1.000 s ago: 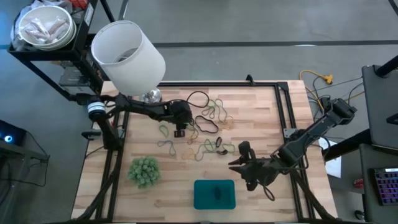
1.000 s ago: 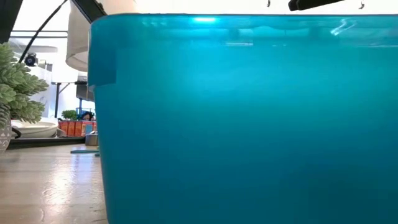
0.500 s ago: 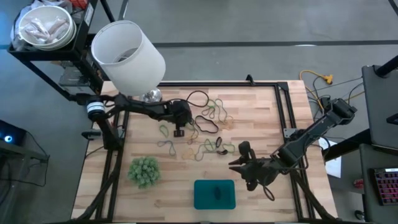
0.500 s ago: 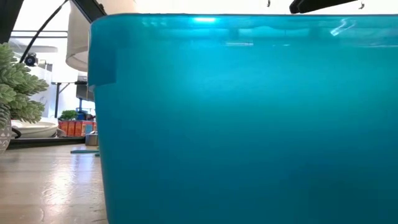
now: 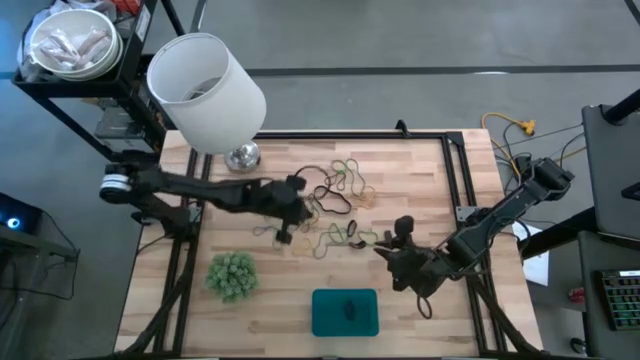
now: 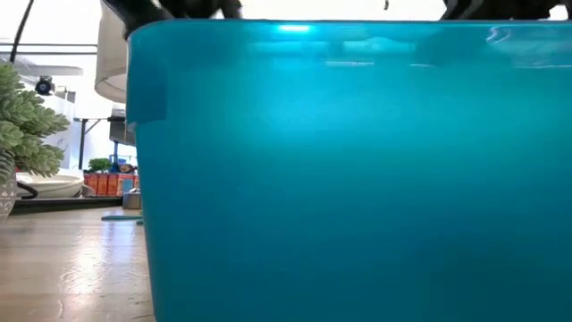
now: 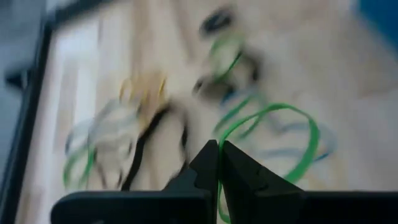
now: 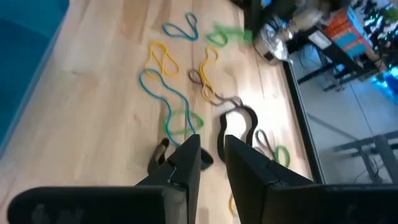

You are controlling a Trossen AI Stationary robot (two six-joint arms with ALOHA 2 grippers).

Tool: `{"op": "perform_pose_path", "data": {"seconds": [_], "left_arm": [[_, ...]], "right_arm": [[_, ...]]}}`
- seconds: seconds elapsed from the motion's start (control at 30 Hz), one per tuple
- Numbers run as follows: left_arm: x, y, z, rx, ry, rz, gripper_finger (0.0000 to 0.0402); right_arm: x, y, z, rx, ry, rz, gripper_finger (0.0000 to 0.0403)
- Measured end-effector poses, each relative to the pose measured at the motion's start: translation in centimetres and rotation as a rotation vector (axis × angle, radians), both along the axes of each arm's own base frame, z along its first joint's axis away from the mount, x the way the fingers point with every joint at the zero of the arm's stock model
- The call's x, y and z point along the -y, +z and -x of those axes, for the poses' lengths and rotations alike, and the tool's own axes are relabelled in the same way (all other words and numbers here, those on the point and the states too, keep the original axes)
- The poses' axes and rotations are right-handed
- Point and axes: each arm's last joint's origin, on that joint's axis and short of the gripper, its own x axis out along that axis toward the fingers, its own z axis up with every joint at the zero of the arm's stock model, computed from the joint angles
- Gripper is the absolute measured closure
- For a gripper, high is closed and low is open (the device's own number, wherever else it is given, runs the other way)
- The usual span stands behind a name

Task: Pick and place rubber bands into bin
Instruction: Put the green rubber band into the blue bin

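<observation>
The left pincer (image 5: 283, 237) has its fingers pressed together on a green rubber band (image 7: 273, 134), whose loop hangs out past the tips in the left wrist view; that view is blurred, so how securely it is caught is uncertain. The other rubber bands (image 5: 335, 190) lie scattered over the counter (image 5: 420, 180), from the pincer's twelve round through three to about eight o'clock. The bin (image 5: 345, 312) sits toward its five o'clock, near the counter's front edge. The right pincer (image 5: 392, 250) hovers beside the bands with its fingers a little apart, apparently holding nothing. The pick looks done; next comes carrying the band over the bin and releasing.
</observation>
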Motion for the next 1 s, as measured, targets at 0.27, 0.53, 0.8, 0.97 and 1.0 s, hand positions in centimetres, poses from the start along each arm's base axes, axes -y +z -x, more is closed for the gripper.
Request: {"op": "perform_pose_path", "data": {"seconds": [0.27, 0.53, 0.8, 0.97, 1.0], "left_arm": [[6.8, 1.2, -0.3, 0.168, -0.29, -0.085, 0.0402], [10.8, 0.4, -2.8, 0.257, -0.456, -0.173, 0.0402], [13.0, -1.2, -6.7, 0.229, -0.654, -0.097, 0.0402], [13.9, -2.3, -8.9, 0.154, -0.686, -0.089, 0.0402], [14.0, -2.4, -9.0, 0.129, -0.687, -0.088, 0.0401]], "right_arm": [[0.7, 0.1, 0.8, 0.031, -0.041, -0.019, 0.0335], [1.4, -0.3, 1.6, 0.04, -0.073, -0.012, 0.0335], [1.8, -0.7, 2.1, 0.035, -0.08, -0.015, 0.0335], [1.9, -0.7, 2.3, 0.026, -0.086, -0.014, 0.0335], [1.9, -0.7, 2.4, 0.023, -0.087, -0.013, 0.0335]]}}
